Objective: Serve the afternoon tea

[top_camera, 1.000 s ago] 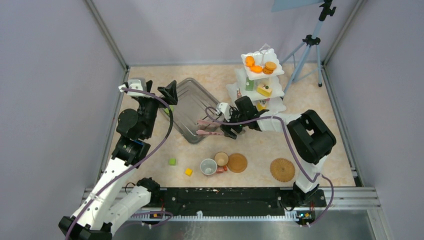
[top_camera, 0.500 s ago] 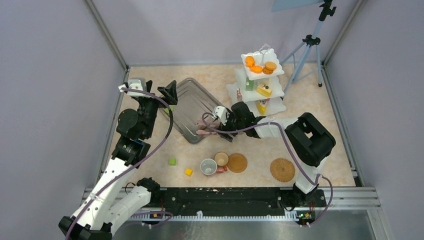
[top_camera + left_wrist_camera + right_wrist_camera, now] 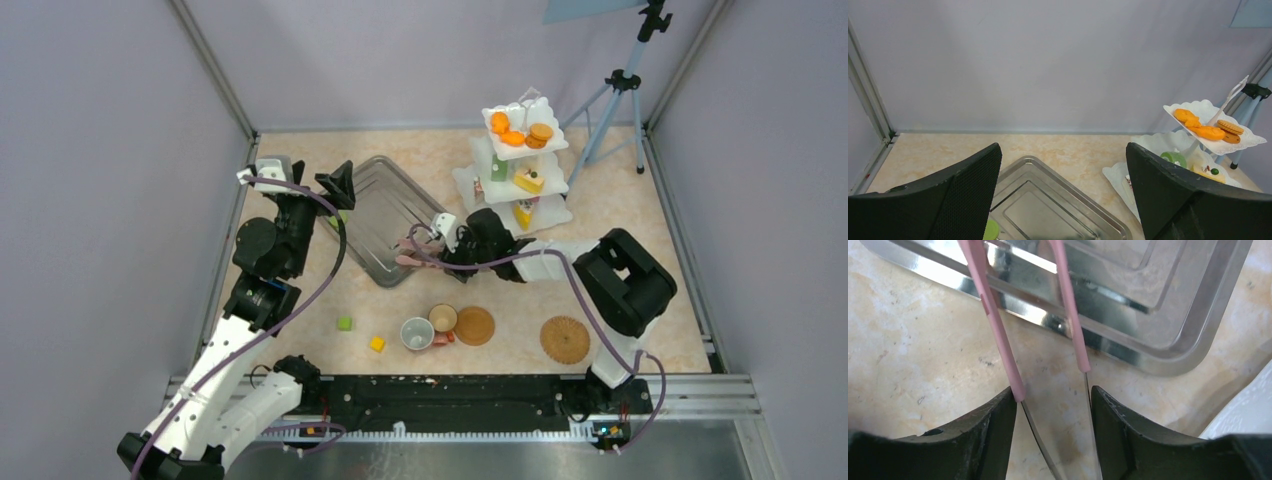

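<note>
The white three-tier stand [image 3: 490, 185] stands at the back right, with orange rounds [image 3: 512, 131] on its top plate and a yellow cake wedge [image 3: 528, 180] on the tier below. A white cup [image 3: 417, 333] and a tan cup [image 3: 443, 317] sit beside one woven mat [image 3: 474, 326]; the second mat [image 3: 565, 339] lies further right. My right gripper [image 3: 441, 246] [image 3: 1053, 395] is low at the tray's near corner, shut on the two arms of the pink tongs [image 3: 410, 252] [image 3: 998, 340]. My left gripper [image 3: 340, 184] [image 3: 1063, 150] hangs open and holds nothing over the tray's far-left side.
The grey steel tray [image 3: 370, 190] [image 3: 1168, 335] [image 3: 1048, 200] lies left of the stand [image 3: 1208, 145]. A green cube [image 3: 344, 323] and a yellow cube [image 3: 377, 344] sit near the front. A tripod [image 3: 615, 90] stands at the back right corner. Walls enclose the table.
My right gripper barely moved beside the tray and closed in on the tongs' arms, pinching them closer together. The left arm has not moved.
</note>
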`<act>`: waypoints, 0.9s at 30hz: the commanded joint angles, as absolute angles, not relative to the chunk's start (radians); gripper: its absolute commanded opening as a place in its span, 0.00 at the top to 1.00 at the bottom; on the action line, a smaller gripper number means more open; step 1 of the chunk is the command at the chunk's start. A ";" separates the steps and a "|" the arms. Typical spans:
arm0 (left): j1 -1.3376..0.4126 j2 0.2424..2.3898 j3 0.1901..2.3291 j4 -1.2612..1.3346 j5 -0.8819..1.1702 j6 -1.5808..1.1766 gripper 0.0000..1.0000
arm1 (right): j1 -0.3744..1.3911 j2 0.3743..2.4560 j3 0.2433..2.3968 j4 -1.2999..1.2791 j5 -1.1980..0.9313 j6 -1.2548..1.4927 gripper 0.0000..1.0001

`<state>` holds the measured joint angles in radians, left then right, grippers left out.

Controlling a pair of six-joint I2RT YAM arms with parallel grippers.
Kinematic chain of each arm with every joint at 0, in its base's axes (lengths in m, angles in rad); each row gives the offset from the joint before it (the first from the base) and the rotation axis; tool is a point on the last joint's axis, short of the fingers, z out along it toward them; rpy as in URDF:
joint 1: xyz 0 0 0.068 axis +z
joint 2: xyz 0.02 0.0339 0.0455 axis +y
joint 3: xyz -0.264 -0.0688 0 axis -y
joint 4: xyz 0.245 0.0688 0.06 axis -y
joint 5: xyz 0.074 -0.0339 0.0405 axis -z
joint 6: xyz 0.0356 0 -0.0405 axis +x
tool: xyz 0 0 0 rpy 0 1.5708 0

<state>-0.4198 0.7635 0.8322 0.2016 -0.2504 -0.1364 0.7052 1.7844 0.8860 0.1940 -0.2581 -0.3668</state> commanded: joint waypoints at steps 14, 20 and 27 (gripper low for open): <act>-0.423 0.744 0.863 0.227 -0.251 -0.132 0.01 | 0.775 1.539 0.957 0.044 -0.070 0.155 0.63; -0.423 0.736 0.863 0.227 -0.260 -0.128 0.01 | 0.805 1.650 1.115 0.051 -0.043 0.368 0.63; -0.423 0.722 0.863 0.227 -0.277 -0.113 0.01 | 0.834 1.873 1.398 -0.029 -0.046 0.622 0.60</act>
<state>-0.4198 0.7391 0.8322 0.2012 -0.2592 -0.1284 0.8158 1.7748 1.2430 0.0040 -0.0463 0.4225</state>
